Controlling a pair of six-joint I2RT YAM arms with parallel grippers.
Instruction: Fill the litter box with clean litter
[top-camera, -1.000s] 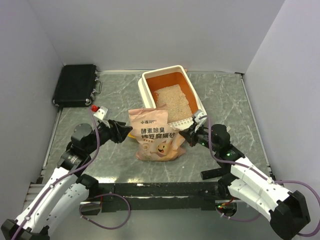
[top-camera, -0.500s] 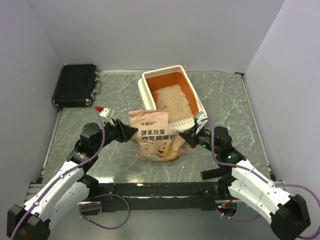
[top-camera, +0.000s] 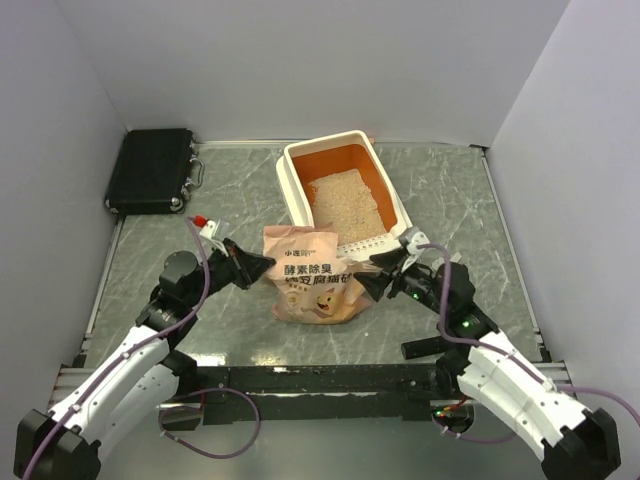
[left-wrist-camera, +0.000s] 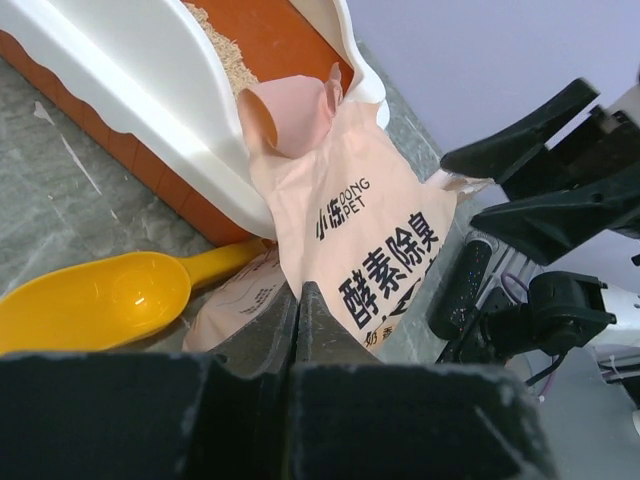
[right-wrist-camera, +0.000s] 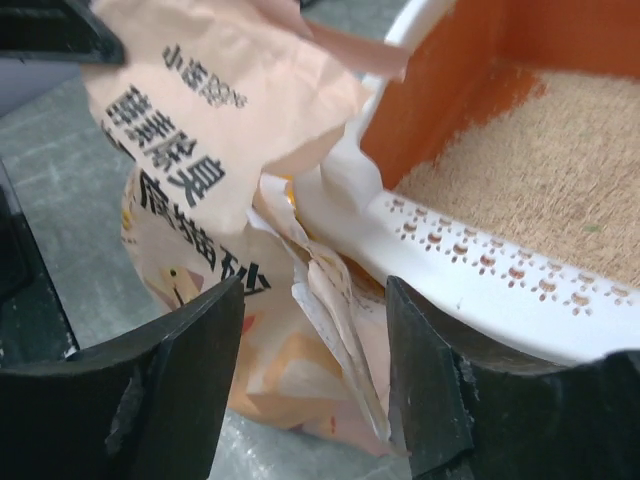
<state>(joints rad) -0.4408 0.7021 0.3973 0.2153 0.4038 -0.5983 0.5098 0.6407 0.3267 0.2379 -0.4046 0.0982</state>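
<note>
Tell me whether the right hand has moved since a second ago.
Yes: the right hand has backed slightly rightward and nearer, away from the litter box, opening its jaws.

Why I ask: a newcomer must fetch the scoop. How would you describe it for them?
Start at the cream-white litter box mid-table. Beside its outer wall, handle running under the peach-pink bag, lies the scoop. It alone is bright yellow plastic.
</note>
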